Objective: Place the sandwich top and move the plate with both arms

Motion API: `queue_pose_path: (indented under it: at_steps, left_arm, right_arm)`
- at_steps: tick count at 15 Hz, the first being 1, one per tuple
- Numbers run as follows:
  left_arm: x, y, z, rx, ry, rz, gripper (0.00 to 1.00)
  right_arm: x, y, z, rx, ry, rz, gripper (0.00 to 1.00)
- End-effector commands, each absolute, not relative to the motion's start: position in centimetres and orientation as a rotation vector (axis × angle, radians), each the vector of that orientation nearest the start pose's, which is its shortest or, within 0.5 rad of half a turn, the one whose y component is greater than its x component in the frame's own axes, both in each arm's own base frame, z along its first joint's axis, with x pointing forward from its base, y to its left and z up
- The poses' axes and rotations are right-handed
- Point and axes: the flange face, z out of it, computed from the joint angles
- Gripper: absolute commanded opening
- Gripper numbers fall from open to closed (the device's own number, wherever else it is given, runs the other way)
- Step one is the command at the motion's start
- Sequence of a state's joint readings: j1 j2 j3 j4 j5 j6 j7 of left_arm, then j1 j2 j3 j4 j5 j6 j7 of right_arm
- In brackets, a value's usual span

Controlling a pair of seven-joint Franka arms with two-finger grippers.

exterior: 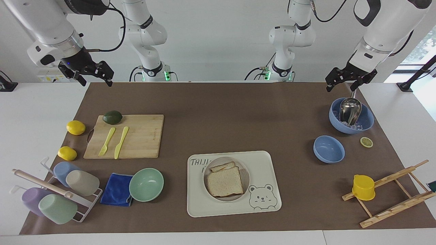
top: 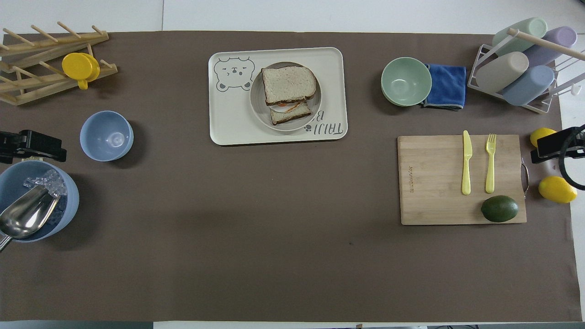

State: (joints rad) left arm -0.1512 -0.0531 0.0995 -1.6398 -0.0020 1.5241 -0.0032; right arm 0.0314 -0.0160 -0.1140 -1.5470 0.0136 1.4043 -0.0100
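The sandwich top [exterior: 224, 183] lies flat on the plate [exterior: 246, 177], partly covering an egg-topped toast slice [exterior: 223, 167]. The plate sits on the cream bear tray [exterior: 265, 163]. In the overhead view the sandwich top [top: 288, 84], plate [top: 256, 105] and tray [top: 329, 64] show the same. My left gripper [exterior: 340, 89] is open and empty, raised over the mat beside the blue ice bowl [exterior: 351, 119]; it also shows in the overhead view [top: 32, 145]. My right gripper [exterior: 97, 83] is open and empty, raised over the mat's corner at the right arm's end [top: 555, 146].
A small blue bowl [exterior: 328, 149], lemon slice [exterior: 366, 142] and wooden rack with a yellow cup [exterior: 363, 187] lie toward the left arm's end. A cutting board [exterior: 136, 136] with avocado, fork and knife, two lemons, a mint green bowl [exterior: 146, 184], a blue cloth and a cup rack lie toward the right arm's end.
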Motion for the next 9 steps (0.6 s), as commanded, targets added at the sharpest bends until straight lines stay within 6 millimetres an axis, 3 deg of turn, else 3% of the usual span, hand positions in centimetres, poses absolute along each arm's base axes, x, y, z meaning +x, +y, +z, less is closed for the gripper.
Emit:
queue_pose_path:
  at_steps: [1,9]
  left_arm:
    - [53.45,-2.28,62.19,-3.131,0.084,0.077,1.0]
    - [53.21,-2.33,62.38,-3.132,0.087,0.072,1.0]
  right_arm:
    - [52.79,-4.38,63.39,-3.112,0.072,0.18,1.0]
    - [52.79,-4.3,63.32,-3.112,0.069,0.182,1.0]
